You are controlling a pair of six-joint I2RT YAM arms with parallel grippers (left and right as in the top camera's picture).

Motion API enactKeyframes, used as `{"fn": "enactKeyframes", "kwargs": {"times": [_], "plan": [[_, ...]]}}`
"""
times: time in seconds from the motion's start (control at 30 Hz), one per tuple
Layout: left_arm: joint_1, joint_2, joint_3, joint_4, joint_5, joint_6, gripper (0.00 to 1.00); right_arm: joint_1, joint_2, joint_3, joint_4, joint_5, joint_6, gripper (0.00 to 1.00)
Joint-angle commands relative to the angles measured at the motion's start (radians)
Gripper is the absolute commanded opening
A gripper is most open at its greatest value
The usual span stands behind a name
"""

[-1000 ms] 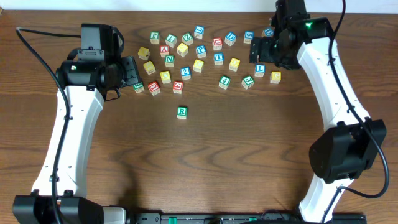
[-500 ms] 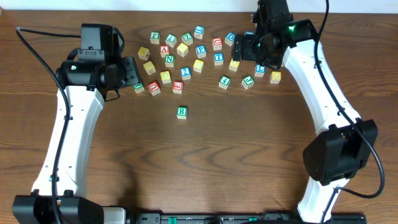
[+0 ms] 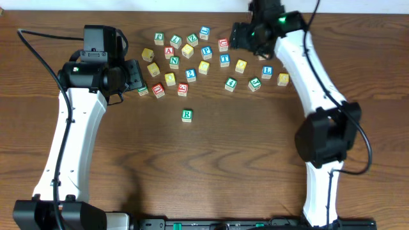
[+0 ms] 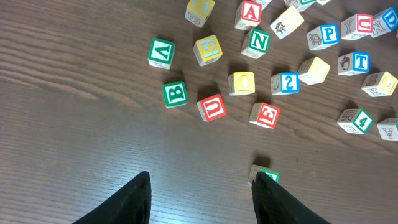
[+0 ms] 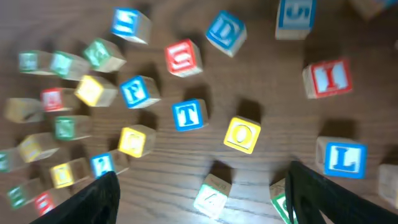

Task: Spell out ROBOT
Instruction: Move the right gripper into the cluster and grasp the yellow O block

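Note:
The green-letter R cube (image 3: 186,115) stands alone in front of the cluster; in the left wrist view it (image 4: 266,176) peeks out by my right finger. The green-letter B cube (image 4: 175,93) lies at the cluster's left edge (image 3: 142,89). The blue-letter T cube (image 5: 188,115) and a yellow O cube (image 5: 242,134) lie side by side below my right gripper (image 5: 205,202), which is open and empty above the back of the cluster (image 3: 236,36). Another yellow O cube (image 4: 241,82) sits right of B. My left gripper (image 4: 202,205) is open and empty, left of the cluster (image 3: 135,75).
Several other letter cubes crowd the back of the wooden table (image 3: 255,160): red U (image 4: 212,107), red E (image 4: 265,115), green N (image 4: 257,42), blue L (image 5: 342,158), red I (image 5: 328,78), blue D (image 5: 225,32). The right wrist view is blurred.
My right arm has swung left along the back of the table, from the cluster's right end to above the T and O cubes. The left arm and the cubes have not moved.

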Motion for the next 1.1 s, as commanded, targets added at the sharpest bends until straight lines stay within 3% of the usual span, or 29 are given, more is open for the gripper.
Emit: {"fn": "enactKeyframes", "kwargs": {"times": [0.0,0.1,0.93,1.07], "plan": [[0.004,0.004,0.018,-0.002,-0.005,0.013,0.52,0.007,0.044,0.008,0.009,0.044,0.1,0.77],[0.004,0.004,0.018,-0.002,-0.005,0.013,0.51,0.007,0.089,0.008,0.019,0.053,0.125,0.73],[0.003,0.008,0.014,-0.002,-0.005,0.009,0.52,0.021,0.173,0.005,0.043,0.1,0.132,0.73],[0.003,0.008,0.014,-0.002,-0.005,0.009,0.52,0.021,0.217,0.005,0.08,0.092,0.13,0.68]]}}
